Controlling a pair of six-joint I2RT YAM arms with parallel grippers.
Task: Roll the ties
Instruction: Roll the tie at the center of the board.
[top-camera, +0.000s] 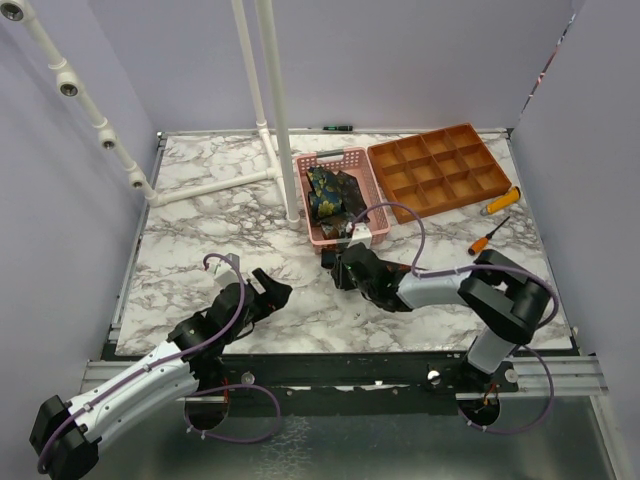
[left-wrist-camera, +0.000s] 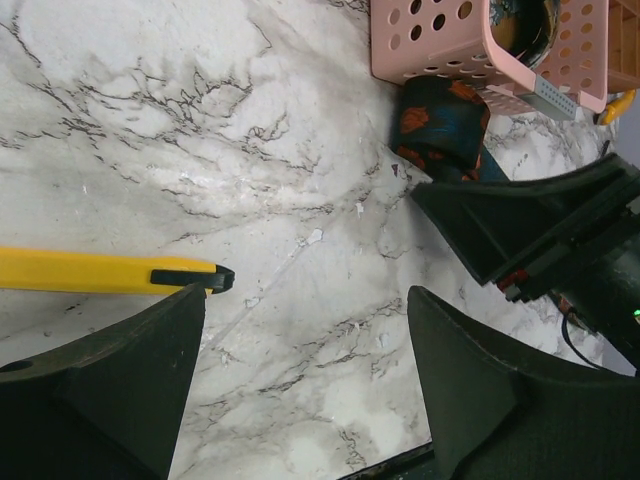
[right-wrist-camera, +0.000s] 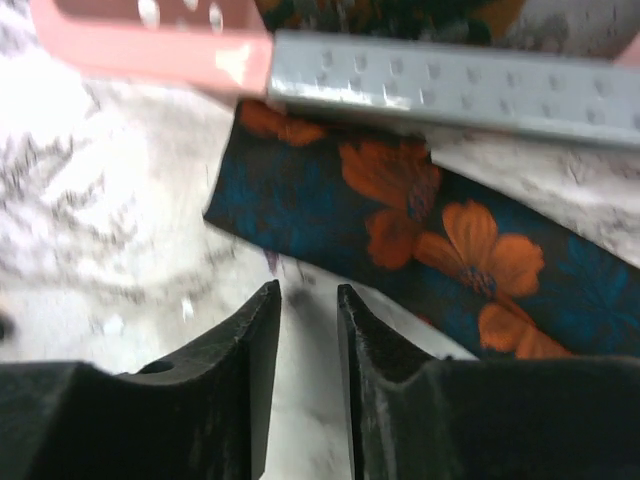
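Note:
A dark navy tie with orange flowers (right-wrist-camera: 420, 210) lies partly rolled on the marble, against the front of the pink basket (right-wrist-camera: 150, 45). It also shows in the left wrist view (left-wrist-camera: 445, 125). My right gripper (right-wrist-camera: 308, 290) sits just short of the tie's edge, its jaws a narrow gap apart with only bare marble between them. More ties with yellow-green paisley (top-camera: 330, 195) lie bundled in the basket (top-camera: 305, 200). My left gripper (left-wrist-camera: 308, 295) is wide open and empty over bare marble, to the left of the right gripper (top-camera: 335, 270).
An orange compartment tray (top-camera: 440, 168) stands back right, with an orange-handled screwdriver and a yellow tool beside it. A white pipe frame (top-camera: 280, 110) rises to the left of the basket. A yellow tool with a black tip (left-wrist-camera: 110, 272) lies by my left finger. A grey label (right-wrist-camera: 450, 80) hangs on the basket rim.

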